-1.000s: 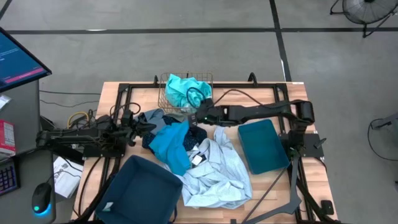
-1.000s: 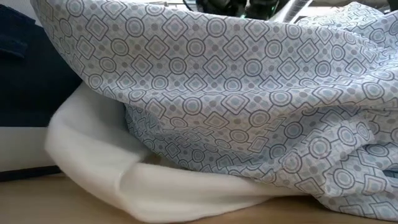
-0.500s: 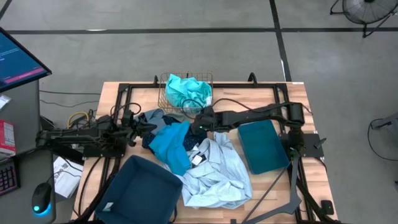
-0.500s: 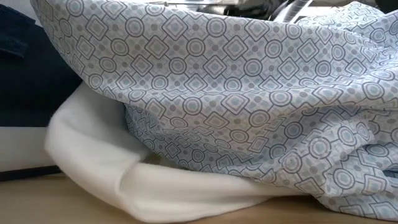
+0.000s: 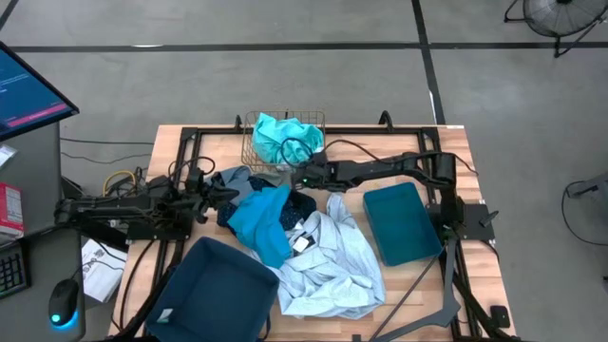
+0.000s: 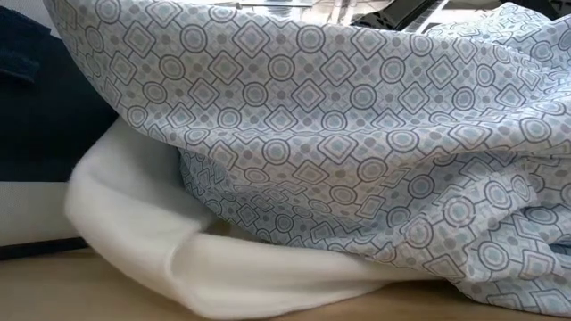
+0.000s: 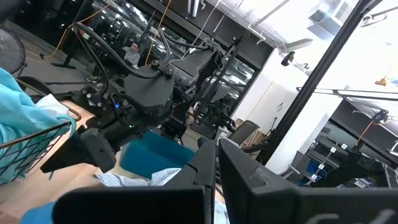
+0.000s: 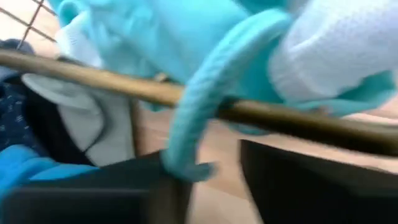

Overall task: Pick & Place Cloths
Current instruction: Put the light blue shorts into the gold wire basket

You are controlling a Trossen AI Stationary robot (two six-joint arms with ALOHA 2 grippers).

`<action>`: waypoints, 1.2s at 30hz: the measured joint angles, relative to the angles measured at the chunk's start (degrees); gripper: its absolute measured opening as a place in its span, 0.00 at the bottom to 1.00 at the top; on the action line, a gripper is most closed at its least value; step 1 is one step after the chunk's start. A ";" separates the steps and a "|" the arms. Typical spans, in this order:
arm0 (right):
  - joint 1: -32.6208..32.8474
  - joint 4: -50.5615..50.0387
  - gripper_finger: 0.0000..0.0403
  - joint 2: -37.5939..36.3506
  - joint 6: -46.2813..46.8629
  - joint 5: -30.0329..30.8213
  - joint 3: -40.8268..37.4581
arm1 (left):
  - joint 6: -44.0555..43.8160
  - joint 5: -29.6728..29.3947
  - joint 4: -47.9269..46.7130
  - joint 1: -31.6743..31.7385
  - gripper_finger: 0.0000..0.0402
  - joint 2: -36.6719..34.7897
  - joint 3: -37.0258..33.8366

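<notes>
Right end effector [image 5: 302,175] is reaching down at the basket [image 5: 255,152], fingers slightly apart, empty; turquoise cloth [image 5: 285,136] still inside. Left end effector [image 5: 217,195], shut, is idling beside the pile.

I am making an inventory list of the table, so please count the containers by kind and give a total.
Dark teal plastic bins: 2, one at the front left, one on the right.
Gold wire basket: 1, holding a turquoise cloth.
Total: 3 containers.
</notes>
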 joint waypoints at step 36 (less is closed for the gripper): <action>-14.01 -3.23 0.00 -6.42 -25.90 -13.55 6.81 | 0.02 -0.04 0.59 0.00 0.01 0.42 0.00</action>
